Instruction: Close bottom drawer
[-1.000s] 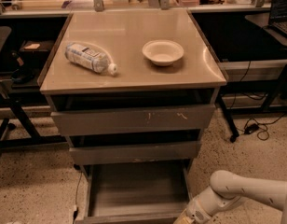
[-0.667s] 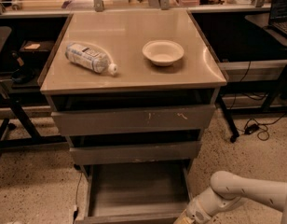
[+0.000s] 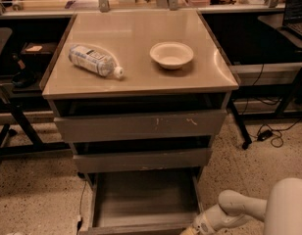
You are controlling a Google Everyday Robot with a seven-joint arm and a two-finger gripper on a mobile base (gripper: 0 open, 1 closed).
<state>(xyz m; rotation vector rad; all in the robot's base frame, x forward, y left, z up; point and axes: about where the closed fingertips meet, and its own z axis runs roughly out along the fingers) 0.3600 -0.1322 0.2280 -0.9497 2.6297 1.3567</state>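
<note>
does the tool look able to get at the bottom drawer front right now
Probably yes: the tool sits low at the front right corner of the open bottom drawer, and nothing shows between them.

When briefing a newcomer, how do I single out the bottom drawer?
Find the cabinet bearing a bottle and bowl. The bottom drawer is the lowest of three, gripper by its front right corner. It alone is pulled far out, and is narrowest.

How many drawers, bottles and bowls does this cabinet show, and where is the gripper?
Drawers: 3 (top drawer, middle drawer, bottom drawer, pulled out furthest)
Bottles: 1 (plastic bottle, lying on its side)
Bowls: 1 (bowl, upright)
Grippers: 1 (gripper, by the bottom drawer's front right corner)
Total: 6
</note>
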